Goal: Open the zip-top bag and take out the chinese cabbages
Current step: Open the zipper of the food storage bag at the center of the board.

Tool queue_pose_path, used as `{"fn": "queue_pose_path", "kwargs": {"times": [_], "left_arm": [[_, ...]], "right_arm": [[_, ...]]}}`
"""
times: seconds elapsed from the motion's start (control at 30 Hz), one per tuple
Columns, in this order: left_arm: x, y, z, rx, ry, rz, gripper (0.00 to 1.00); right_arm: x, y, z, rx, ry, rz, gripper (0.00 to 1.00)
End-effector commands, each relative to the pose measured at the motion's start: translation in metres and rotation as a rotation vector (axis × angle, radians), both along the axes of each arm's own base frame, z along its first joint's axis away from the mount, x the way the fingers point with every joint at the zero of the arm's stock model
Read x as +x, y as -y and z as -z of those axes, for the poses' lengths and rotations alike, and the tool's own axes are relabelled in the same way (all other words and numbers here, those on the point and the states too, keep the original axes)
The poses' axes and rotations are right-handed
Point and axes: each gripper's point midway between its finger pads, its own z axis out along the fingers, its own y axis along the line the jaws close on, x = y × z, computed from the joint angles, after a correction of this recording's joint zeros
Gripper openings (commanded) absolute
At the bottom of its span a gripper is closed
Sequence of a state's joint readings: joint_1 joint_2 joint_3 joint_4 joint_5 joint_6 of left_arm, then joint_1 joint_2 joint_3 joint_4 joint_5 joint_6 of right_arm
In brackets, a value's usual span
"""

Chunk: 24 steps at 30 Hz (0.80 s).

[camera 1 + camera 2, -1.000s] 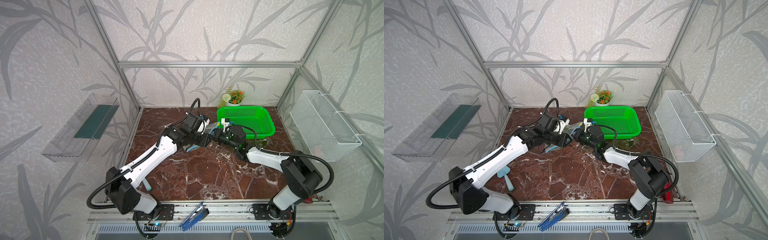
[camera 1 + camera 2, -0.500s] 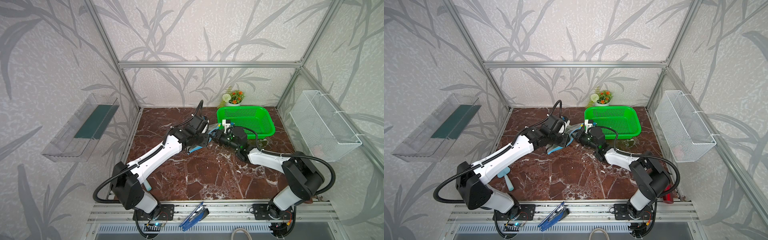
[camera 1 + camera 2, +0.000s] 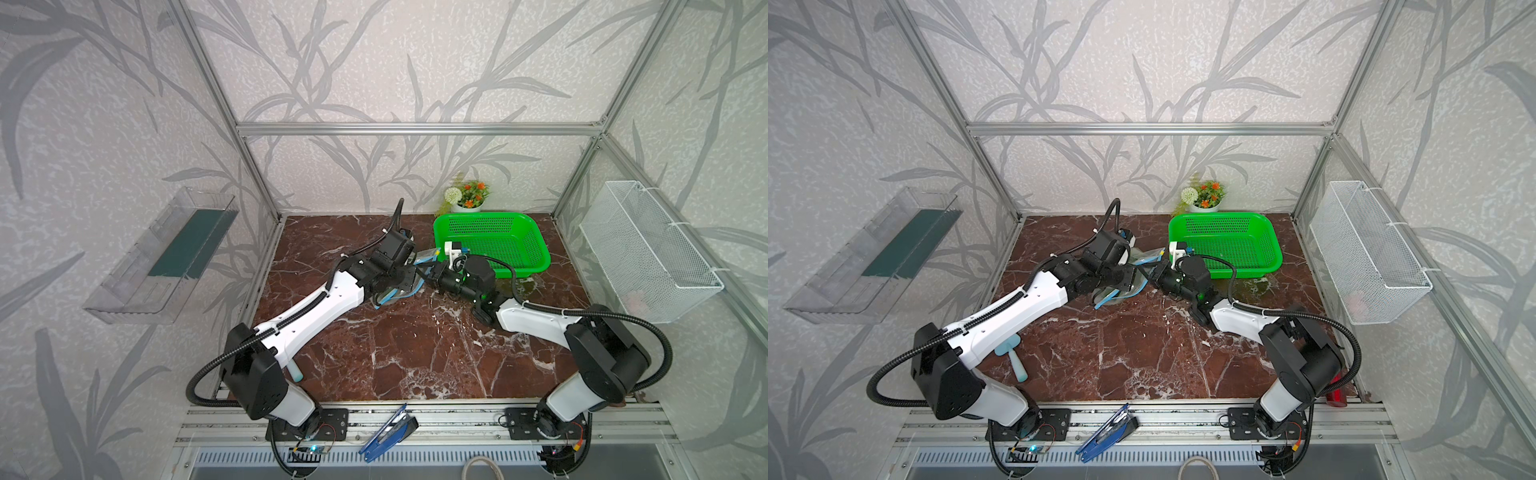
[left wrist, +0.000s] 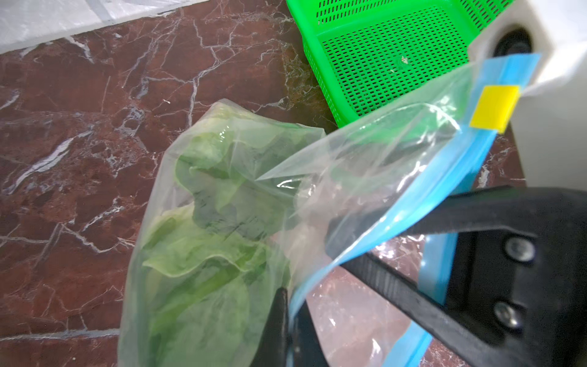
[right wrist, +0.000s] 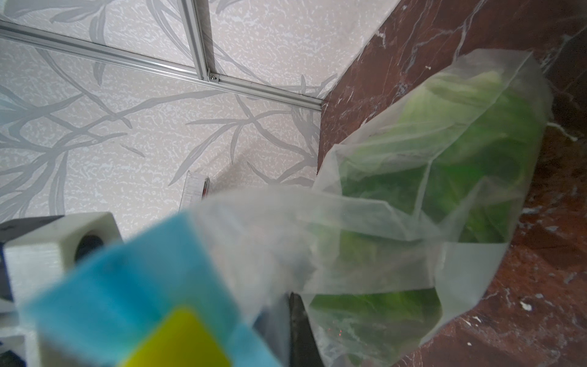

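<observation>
I see my left gripper [image 4: 290, 305] with its jaws pinched together on the blue rim of the zip-top bag [image 4: 349, 178], and my right gripper [image 3: 430, 276] has its jaws clamped on the same strip. The bag is held up by its rim over the desk [image 3: 415, 353] just beside the green basket [image 3: 534, 249], with the chinese cabbages [image 4: 206, 254] inside it.
</observation>
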<state>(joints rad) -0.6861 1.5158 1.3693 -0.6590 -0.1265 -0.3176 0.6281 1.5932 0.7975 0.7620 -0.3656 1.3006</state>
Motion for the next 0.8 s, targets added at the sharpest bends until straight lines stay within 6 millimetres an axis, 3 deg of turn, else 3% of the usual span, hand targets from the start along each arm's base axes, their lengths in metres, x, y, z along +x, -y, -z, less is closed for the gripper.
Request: {"fn": "queue_pose_path", "kwargs": {"times": [0.0, 0.17, 0.37, 0.53, 0.57, 0.63, 0.77], "left_arm": [[0.007, -0.036, -0.023, 0.107, 0.080, -0.129, 0.00], [0.009, -0.044, -0.042, 0.114, 0.144, -0.148, 0.00], [0.010, -0.044, -0.055, 0.063, 0.167, -0.179, 0.00], [0.004, -0.018, -0.058, -0.078, 0.131, -0.095, 0.00], [0.002, -0.010, -0.058, -0.118, 0.116, -0.082, 0.00], [0.000, 0.001, -0.054, -0.161, 0.082, -0.058, 0.00], [-0.003, 0.010, -0.046, -0.187, 0.044, -0.040, 0.00]], "right_arm": [[-0.012, 0.006, -0.016, 0.010, 0.039, -0.019, 0.00], [-0.035, 0.027, 0.020, -0.187, -0.042, -0.020, 0.00], [-0.057, 0.077, 0.044, -0.527, -0.081, 0.037, 0.00], [-0.059, 0.093, 0.050, -0.629, -0.084, 0.030, 0.49], [-0.059, 0.095, 0.049, -0.642, -0.080, 0.021, 0.55], [-0.060, 0.100, 0.042, -0.678, -0.058, 0.018, 0.61], [-0.067, 0.116, -0.004, -0.725, 0.069, 0.053, 0.66]]}}
